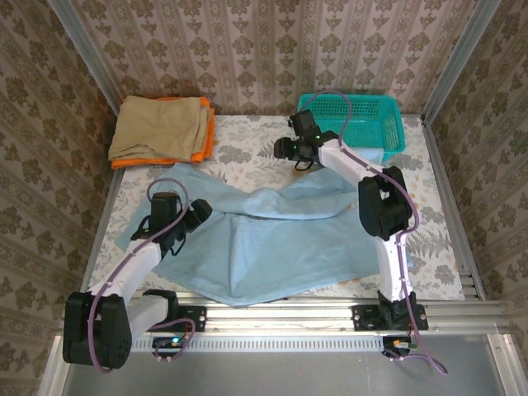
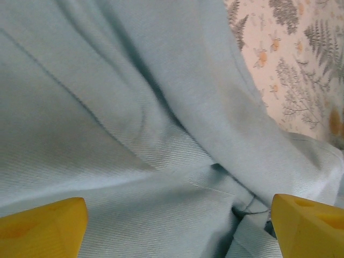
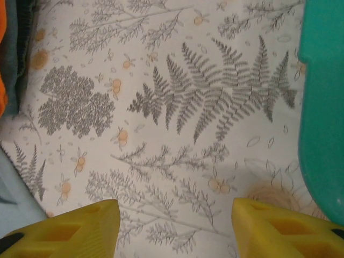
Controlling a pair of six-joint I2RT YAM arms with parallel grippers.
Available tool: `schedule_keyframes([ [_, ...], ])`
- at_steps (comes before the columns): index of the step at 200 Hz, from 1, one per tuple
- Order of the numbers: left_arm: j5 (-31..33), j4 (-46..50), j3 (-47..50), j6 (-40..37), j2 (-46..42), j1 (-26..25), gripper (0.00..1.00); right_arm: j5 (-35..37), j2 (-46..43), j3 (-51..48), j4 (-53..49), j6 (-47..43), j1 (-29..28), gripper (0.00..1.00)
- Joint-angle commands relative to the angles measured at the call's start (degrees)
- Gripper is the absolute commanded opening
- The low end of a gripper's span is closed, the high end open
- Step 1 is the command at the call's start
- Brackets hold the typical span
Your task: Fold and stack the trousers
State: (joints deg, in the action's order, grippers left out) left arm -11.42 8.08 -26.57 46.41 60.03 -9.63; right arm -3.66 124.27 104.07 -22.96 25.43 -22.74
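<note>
The trousers [image 1: 272, 239] lie crumpled across the table's [image 1: 247, 153] near half, 9 to 3 o'clock. Soft, light cloth, probably best pinched at hem corners. The left gripper [image 2: 177, 217] gapes above them; the right gripper [image 3: 174, 217], at 12 o'clock, gapes empty.

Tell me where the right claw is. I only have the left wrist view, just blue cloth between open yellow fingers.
Observer: The right claw hovers open and empty over bare tablecloth, beside the basket.
Operator: Are the trousers folded yet?
Observer: No, the trousers lie spread and rumpled across the near half of the tablecloth.
Operator: Anything already stacked?
Observer: Yes, a tan cloth lies folded on an orange cloth in the far left corner.
</note>
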Motion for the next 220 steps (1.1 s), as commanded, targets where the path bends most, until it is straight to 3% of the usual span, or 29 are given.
schedule_keyframes([
  [1,-1.5,-0.9,1.3,-1.1,-0.2,0.8,0.89,7.1,2.1,5.1,-4.2,-1.5,1.7,0.6],
  [26,-1.9,-1.3,1.3,-1.2,0.2,1.5,0.89,10.1,5.1,10.1,-10.0,-0.2,4.6,0.6],
  [86,-2.6,-2.1,0.2,-1.6,2.4,2.2,0.89,-1.4,-5.8,7.9,-8.2,-2.5,4.4,0.64],
  [132,-1.9,-2.1,0.9,-1.7,0.7,2.4,0.89,7.5,-26.3,-11.6,-4.2,0.5,7.2,0.66],
  [151,-2.0,-2.4,1.1,-1.9,0.8,2.9,0.89,12.1,-33.2,-22.0,-3.4,3.9,11.5,0.66],
  [167,-2.5,-2.8,1.0,-2.0,1.3,3.3,0.89,12.0,-38.2,-31.2,-0.6,7.0,17.1,0.66],
  [192,-3.6,-3.9,0.7,-1.8,1.9,3.6,0.89,9.0,-40.0,-37.9,0.9,8.8,24.5,0.65],
  [220,-4.2,-4.2,0.4,-1.5,2.0,3.7,0.89,3.2,-36.1,-39.2,3.6,8.6,29.1,0.65],
])
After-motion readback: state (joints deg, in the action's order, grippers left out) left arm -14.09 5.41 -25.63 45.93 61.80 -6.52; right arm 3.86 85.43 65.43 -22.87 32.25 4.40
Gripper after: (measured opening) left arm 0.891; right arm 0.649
